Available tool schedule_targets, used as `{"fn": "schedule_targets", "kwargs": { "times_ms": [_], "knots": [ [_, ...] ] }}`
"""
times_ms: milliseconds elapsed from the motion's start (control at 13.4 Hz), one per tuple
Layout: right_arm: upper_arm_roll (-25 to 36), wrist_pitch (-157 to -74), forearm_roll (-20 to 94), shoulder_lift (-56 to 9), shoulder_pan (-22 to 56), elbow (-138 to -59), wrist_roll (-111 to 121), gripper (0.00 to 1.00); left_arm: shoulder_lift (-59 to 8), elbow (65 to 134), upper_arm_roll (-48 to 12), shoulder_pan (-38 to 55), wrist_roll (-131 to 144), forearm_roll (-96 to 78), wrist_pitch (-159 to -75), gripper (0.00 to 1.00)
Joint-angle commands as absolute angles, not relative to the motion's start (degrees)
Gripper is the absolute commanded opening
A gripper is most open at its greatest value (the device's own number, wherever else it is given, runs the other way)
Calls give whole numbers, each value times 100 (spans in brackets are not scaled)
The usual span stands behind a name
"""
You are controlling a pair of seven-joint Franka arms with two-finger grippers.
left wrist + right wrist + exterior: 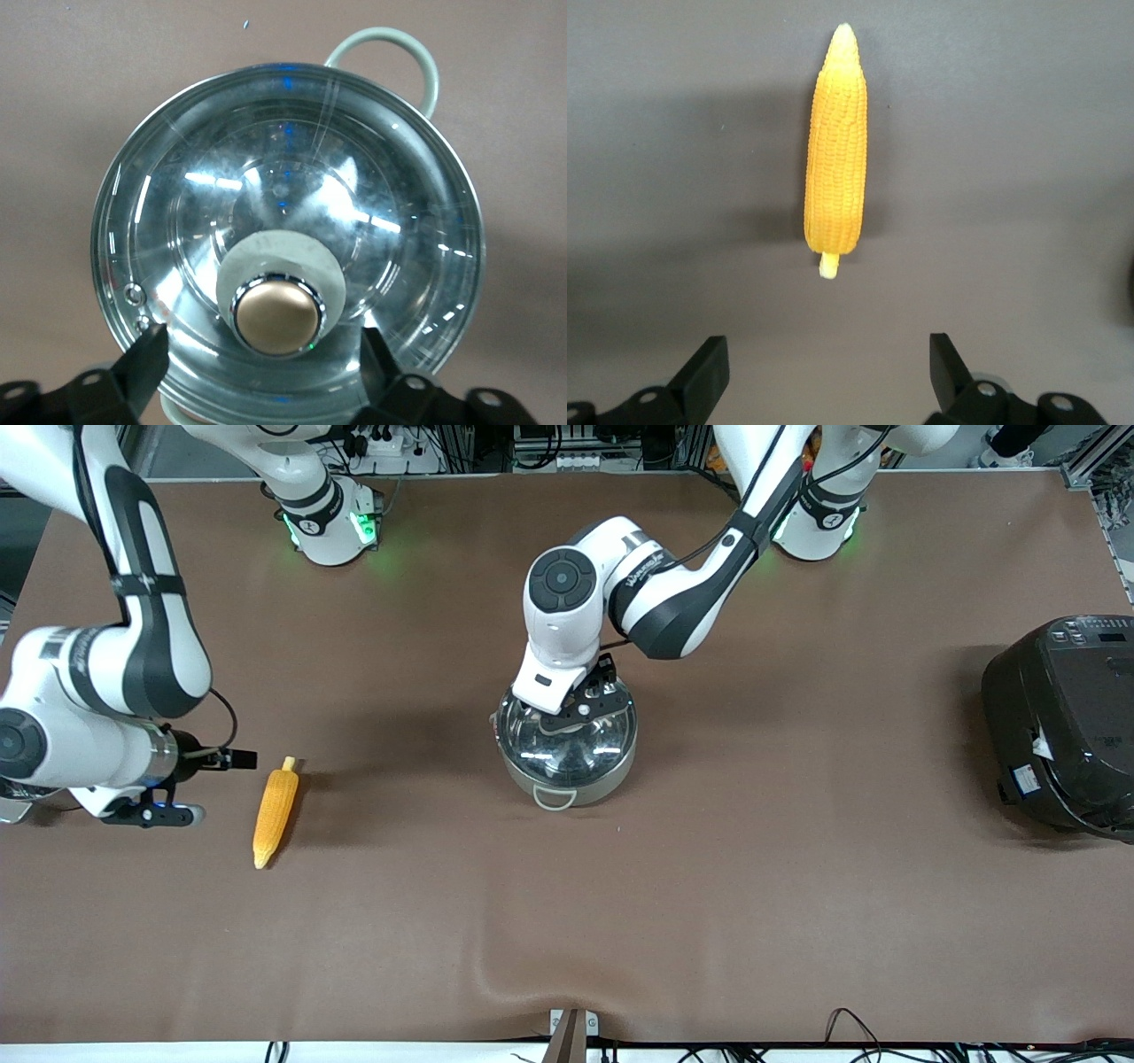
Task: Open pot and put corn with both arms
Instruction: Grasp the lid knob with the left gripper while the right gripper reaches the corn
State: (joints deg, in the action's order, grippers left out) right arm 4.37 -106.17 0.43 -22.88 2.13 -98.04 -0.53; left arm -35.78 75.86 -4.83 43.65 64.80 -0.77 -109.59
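one corn cob (275,812) lay flat on the brown table (709,903) toward the right arm's end, its pale stub pointing at the robots' bases. the right gripper (824,376) hovered just beside it, fingers (704,372) spread apart and holding nothing. one steel pot (567,746) stood near the table's middle, well apart from the cob, with one loop handle (555,799) facing the front camera. its one glass lid (288,235) sat closed on it. the left gripper (261,367) hung over the lid, fingers (146,359) apart on either side of the copper knob (276,316), not touching it. one black rice cooker (1063,722) sat at the left arm's end.
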Motion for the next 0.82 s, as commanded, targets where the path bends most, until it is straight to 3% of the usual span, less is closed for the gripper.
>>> {"fn": "schedule_targets", "kwargs": {
  "times_ms": [0, 298, 521, 595, 669, 744],
  "knots": [
    [431, -10932, 167, -2661, 176, -9747, -123, 100, -3682, 7436, -431, 4403, 6583, 79, -11029, 85],
    [439, -11574, 526, -3198, 88, -9747, -123, 100, -3858, 7436, -422, 4447, 6653, 202, -11197, 81],
    [439, -11820, 563, -3497, 149, -9729, -97, 100, -3894, 7436, -422, 4447, 6653, 202, -11206, 71],
    [439, -11969, 571, -3594, 115, -9729, -71, 100, -3894, 7436, -422, 4447, 6653, 202, -11206, 63],
    [439, -12101, 571, -3682, 88, -9729, -62, 100, -3894, 7436, -422, 4456, 6653, 202, -11206, 50],
    [439, -12198, 571, -3744, 88, -9738, -62, 100, -3894, 7444, -422, 4465, 6645, 202, -11206, 27]
  ]
}}
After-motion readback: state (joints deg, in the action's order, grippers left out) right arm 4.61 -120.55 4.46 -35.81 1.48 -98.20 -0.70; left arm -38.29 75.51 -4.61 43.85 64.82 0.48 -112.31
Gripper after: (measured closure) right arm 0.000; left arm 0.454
